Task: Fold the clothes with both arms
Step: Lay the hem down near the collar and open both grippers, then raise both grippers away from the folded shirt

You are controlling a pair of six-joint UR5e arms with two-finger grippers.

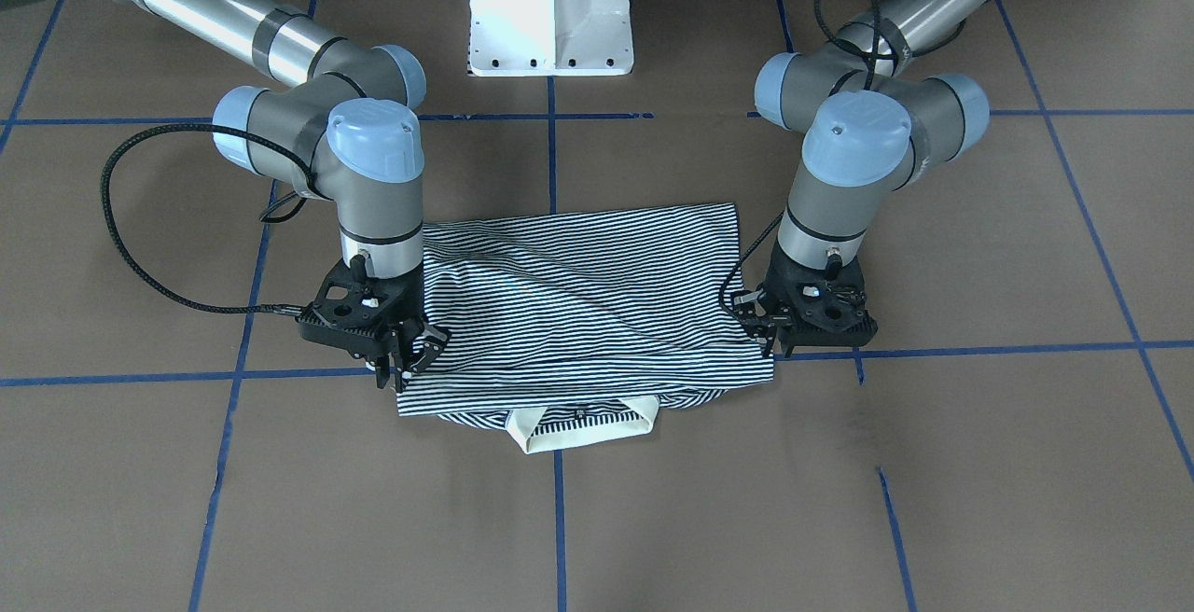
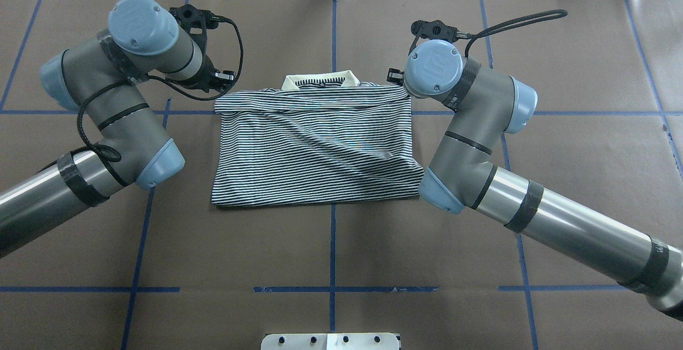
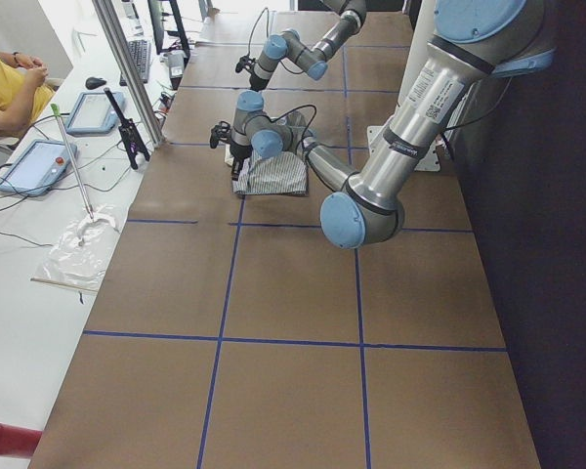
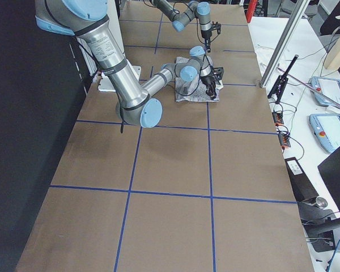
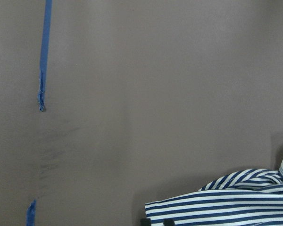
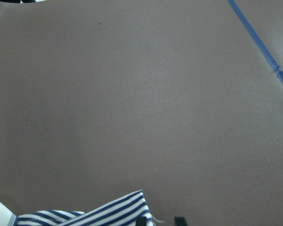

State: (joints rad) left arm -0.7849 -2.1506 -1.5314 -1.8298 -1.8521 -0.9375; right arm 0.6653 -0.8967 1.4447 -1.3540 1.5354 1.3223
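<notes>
The striped shirt (image 1: 578,313) (image 2: 315,147) lies folded in half on the brown table, its hem edge brought up to the cream collar (image 1: 583,430) (image 2: 320,79), which peeks out. My right gripper (image 1: 410,365) (image 2: 396,76) hangs low at one corner of the folded edge, fingers spread, open. At the opposite corner my left gripper (image 1: 763,327) (image 2: 214,79) also looks open, just above the cloth. Both corners rest flat on the table. Each wrist view shows a strip of the shirt (image 5: 226,202) (image 6: 99,214) at the bottom edge, with dark fingertips apart.
The white pedestal base (image 1: 550,15) (image 2: 331,341) stands behind the shirt. Blue tape lines (image 1: 560,519) grid the table. In the exterior left view a person in yellow (image 3: 5,88) sits at a side bench with tablets (image 3: 39,166), and my own other arm shows farther along.
</notes>
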